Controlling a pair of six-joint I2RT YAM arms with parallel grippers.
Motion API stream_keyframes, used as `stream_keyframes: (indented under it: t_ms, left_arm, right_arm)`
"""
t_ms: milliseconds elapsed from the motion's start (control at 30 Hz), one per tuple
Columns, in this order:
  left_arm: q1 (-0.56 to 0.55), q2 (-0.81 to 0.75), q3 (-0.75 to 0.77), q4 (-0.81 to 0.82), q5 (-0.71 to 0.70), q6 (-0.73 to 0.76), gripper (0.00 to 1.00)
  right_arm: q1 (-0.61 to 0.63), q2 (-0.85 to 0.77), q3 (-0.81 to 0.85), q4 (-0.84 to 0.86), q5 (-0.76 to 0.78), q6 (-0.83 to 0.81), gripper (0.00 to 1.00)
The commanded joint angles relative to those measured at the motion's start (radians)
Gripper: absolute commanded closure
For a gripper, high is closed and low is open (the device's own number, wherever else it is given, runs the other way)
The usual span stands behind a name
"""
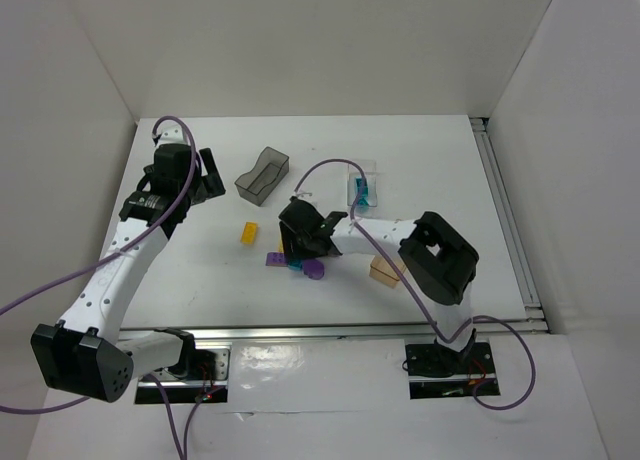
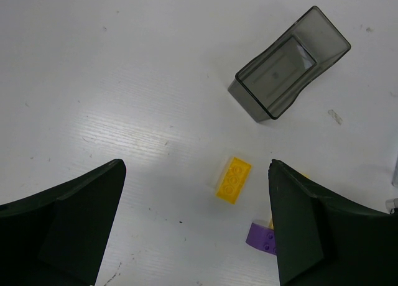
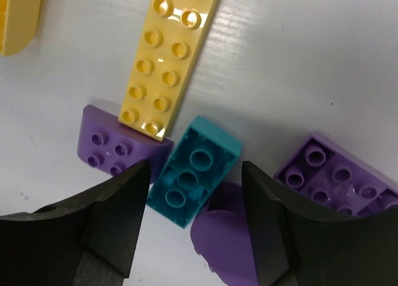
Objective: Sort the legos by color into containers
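Right gripper (image 3: pixel 196 165): spread, straddling upturned teal brick (image 3: pixel 193 174) mid-table | Left gripper (image 2: pixel 196 168): spread, empty, toward left edge | yellow brick (image 2: pixel 233 179) near grey bin (image 2: pixel 289 62)

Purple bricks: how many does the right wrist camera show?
3 purple bricks: one at left, one at right, one rounded at bottom centre. More may be hidden.

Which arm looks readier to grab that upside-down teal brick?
The right: the right end effector hangs open over the small teal plastic brick, one finger on each side. The left end effector is open up and to the left of a yellow studded brick.
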Motion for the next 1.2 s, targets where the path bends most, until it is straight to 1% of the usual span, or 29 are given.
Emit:
stream_keyframes:
  t_ms: [0, 200, 233, 300, 333, 433, 467, 633, 833, 967, 1033, 1067, 1167]
  left_arm:
    - [0.005, 0.001, -0.003, 0.014, -0.005, 0.026, 0.01]
    - [0.005, 0.010, -0.003, 0.014, -0.005, 0.035, 0.01]
    - [0.005, 0.010, -0.003, 0.014, -0.005, 0.035, 0.01]
    - [0.005, 0.010, -0.003, 0.014, -0.005, 0.035, 0.01]
    - [0.005, 0.010, -0.003, 0.014, -0.005, 0.035, 0.01]
    - [0.005, 0.010, -0.003, 0.023, -0.005, 0.035, 0.01]
    - [0.005, 0.010, -0.012, 0.023, -0.005, 0.035, 0.01]
    - [0.005, 0.010, -0.012, 0.023, -0.005, 0.035, 0.01]
    - [0.005, -0.008, -0.030, 0.023, -0.014, 0.026, 0.01]
    - [0.005, -0.008, -0.030, 0.023, -0.005, 0.026, 0.01]
    - [0.005, -0.008, -0.030, 0.023, 0.004, 0.017, 0.01]
    - [0.005, -0.008, -0.030, 0.023, 0.033, 0.017, 0.01]
    - [0.005, 0.001, -0.021, 0.023, 0.069, 0.008, 0.01]
  right_arm:
    - [0.009, 0.031, 0.066, -0.031, 0.053, 0.038, 0.33]
    - [0.009, 0.052, 0.089, -0.068, 0.117, 0.048, 0.37]
    - [0.009, 0.052, 0.089, -0.078, 0.117, 0.048, 0.42]
    - [0.009, 0.037, 0.089, -0.079, 0.142, 0.048, 0.46]
    - [0.009, 0.037, 0.089, -0.079, 0.151, 0.048, 0.51]
    - [0.009, 0.014, 0.089, -0.056, 0.151, 0.017, 0.59]
    - [0.009, 0.014, 0.112, -0.056, 0.151, 0.017, 0.60]
    - [-0.002, 0.014, 0.207, -0.097, 0.214, -0.043, 0.60]
    - [-0.125, -0.077, 0.221, -0.097, 0.257, -0.072, 0.60]
    - [-0.263, -0.133, 0.186, -0.076, 0.257, -0.092, 0.60]
    - [-0.306, -0.153, 0.168, -0.053, 0.257, -0.092, 0.60]
    - [-0.342, -0.153, 0.167, -0.053, 0.257, -0.101, 0.60]
    - [-0.399, -0.144, 0.167, -0.042, 0.248, -0.101, 0.60]
